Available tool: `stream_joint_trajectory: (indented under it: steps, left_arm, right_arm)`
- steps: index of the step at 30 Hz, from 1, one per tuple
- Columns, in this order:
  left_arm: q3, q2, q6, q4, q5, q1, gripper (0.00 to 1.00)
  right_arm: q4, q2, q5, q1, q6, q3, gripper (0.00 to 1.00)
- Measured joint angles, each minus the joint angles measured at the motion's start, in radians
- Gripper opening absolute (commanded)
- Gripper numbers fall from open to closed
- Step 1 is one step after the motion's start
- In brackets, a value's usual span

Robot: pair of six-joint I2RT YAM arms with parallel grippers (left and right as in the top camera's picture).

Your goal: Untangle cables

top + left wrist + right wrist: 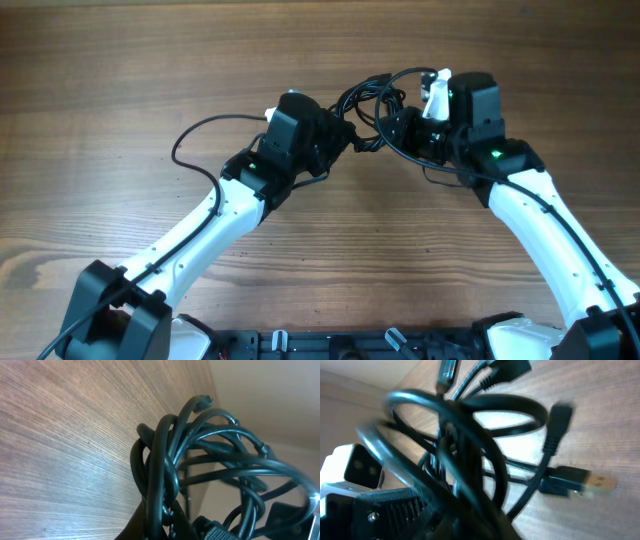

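Note:
The cables [368,100] form one black knotted bundle held up between my two arms at the middle of the table. My left gripper [345,138] comes in from the left and is shut on the cables [165,460], with strands running down between its fingers [172,522]. My right gripper [402,128] comes in from the right and is shut on the other side of the cables [470,435]. Its fingertips are hidden behind blurred strands. A silver-tipped plug [597,481] and a black plug [559,417] hang loose from the bundle above the wood.
A thicker black wire [190,140] of the left arm loops over the table [120,70] to the left. Dark base hardware [330,345] runs along the near edge. Part of the left arm's white housing [352,465] shows in the right wrist view.

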Motion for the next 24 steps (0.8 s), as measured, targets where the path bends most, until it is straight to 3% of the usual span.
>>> stream_joint_trajectory:
  steps: [5,10,16,20,21,24]
  left_arm:
    - [-0.006,0.003,0.207,0.105,0.134,0.026,0.04]
    - [-0.023,0.003,0.261,0.273,0.384,0.107,0.04]
    - [-0.047,0.019,0.126,0.515,0.676,0.209,0.04]
    - [-0.058,0.041,-0.029,0.733,0.863,0.286,0.04]
    - [-0.051,0.034,-0.094,0.821,0.877,0.345,0.04]
    - [-0.031,-0.001,-0.211,0.875,0.916,0.480,0.04]
  right_arm:
    - [-0.067,0.000,-0.065,-0.072,-0.015,0.018,0.04]
    - [-0.079,-0.006,-0.153,-0.129,-0.065,0.049,0.04]
    - [-0.080,-0.007,-0.215,-0.132,-0.095,0.077,0.04]
    - [-0.084,0.006,-0.243,-0.133,-0.133,0.100,0.04]
    - [-0.119,0.017,-0.204,-0.157,-0.165,0.075,0.04]
    - [-0.135,0.076,-0.167,-0.189,-0.220,0.024,0.04]
